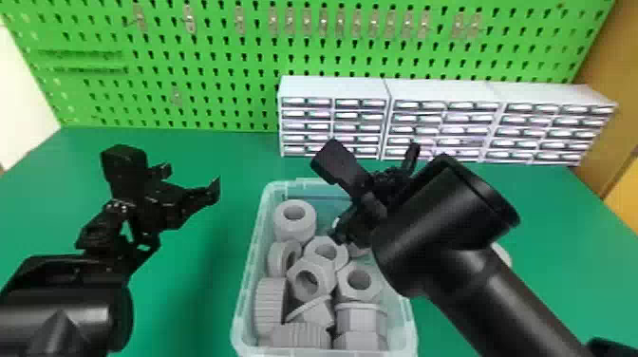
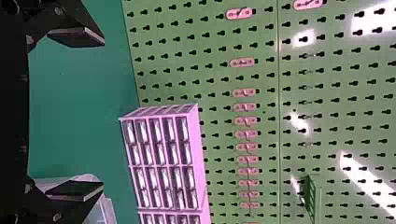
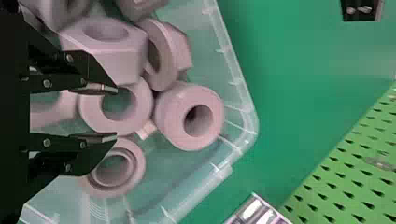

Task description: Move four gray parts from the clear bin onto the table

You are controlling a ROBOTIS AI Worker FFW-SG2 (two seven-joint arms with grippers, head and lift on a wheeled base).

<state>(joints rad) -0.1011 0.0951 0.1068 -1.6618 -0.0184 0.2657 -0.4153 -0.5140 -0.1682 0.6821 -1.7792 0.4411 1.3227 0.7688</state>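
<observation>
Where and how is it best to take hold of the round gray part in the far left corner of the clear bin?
Probably from above, pinching the right wall of the round gray part, one finger inside its hole and one outside. The hole faces up, and there is free room on the right, while its left side sits close to the clear bin.
</observation>
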